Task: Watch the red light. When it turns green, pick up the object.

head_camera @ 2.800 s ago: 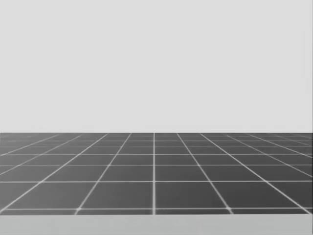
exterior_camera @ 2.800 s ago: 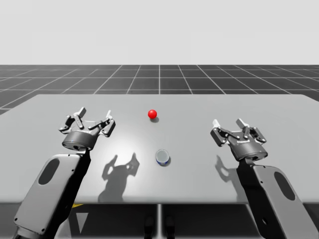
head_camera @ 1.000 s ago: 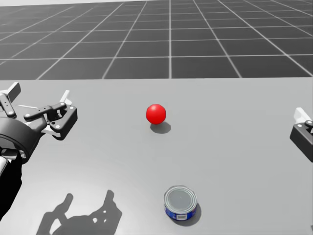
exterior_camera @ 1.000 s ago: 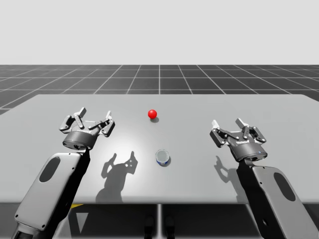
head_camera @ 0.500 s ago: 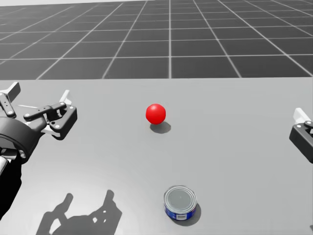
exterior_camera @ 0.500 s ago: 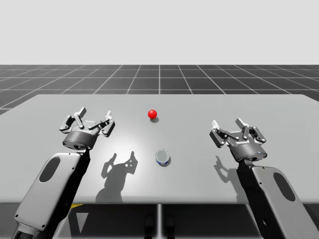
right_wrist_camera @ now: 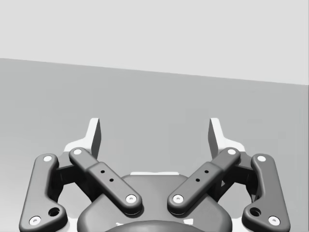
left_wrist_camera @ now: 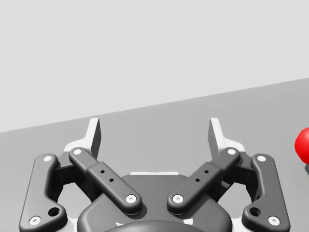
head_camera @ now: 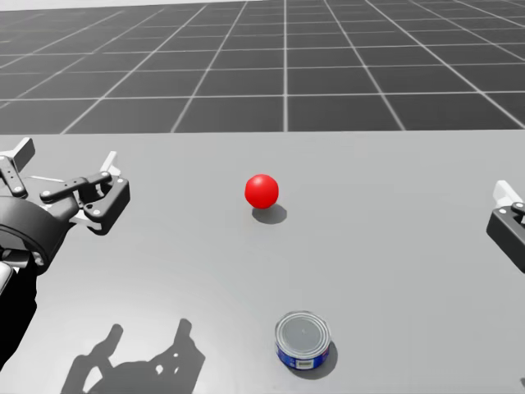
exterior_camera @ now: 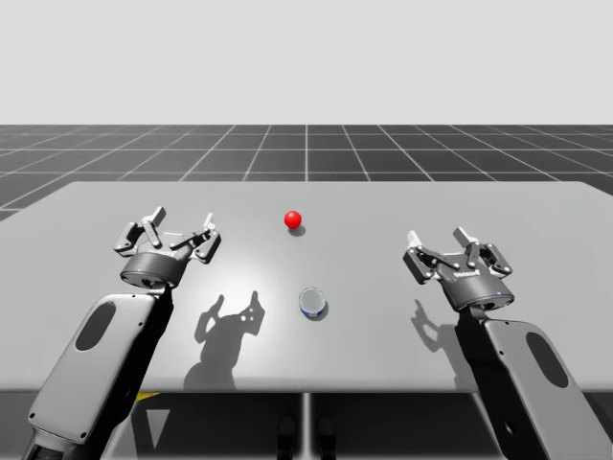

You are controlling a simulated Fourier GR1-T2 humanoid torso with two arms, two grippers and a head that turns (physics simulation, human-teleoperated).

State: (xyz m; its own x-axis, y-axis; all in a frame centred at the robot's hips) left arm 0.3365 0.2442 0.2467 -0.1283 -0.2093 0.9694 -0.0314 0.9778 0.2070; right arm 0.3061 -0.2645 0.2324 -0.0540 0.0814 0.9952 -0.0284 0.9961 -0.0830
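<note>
In the high view the light [exterior_camera: 293, 219] was still red and stood a little above the middle of the frame, on the grey worktop [exterior_camera: 536, 220]. The can [exterior_camera: 312, 303], blue with a silver lid, stood upright just below the middle, nearer to me than the light and well apart from it. Neither of them had moved since the earlier frames.

My left arm [exterior_camera: 96, 355] came in from the lower left and my right arm [exterior_camera: 522, 374] from the lower right. Both had kept almost the same pose as 2.8 s ago, and I saw no change in them during the last second. The left jaws were apart and held nothing, and they hovered over the left part of the worktop. The right jaws were apart also, empty, over the right part. The can lay between the two arms, touched by neither.

The clear difference was in the head view. There, 2.8 s ago, it showed the dark grid floor and the horizon; since then my head had turned down. Now it showed the worktop [head_camera: 394, 246], with the light [head_camera: 262, 190] near the middle and the can [head_camera: 303, 341] at the lower middle.

In the left wrist view the light [left_wrist_camera: 304, 145] showed beside the open left jaws.
</note>
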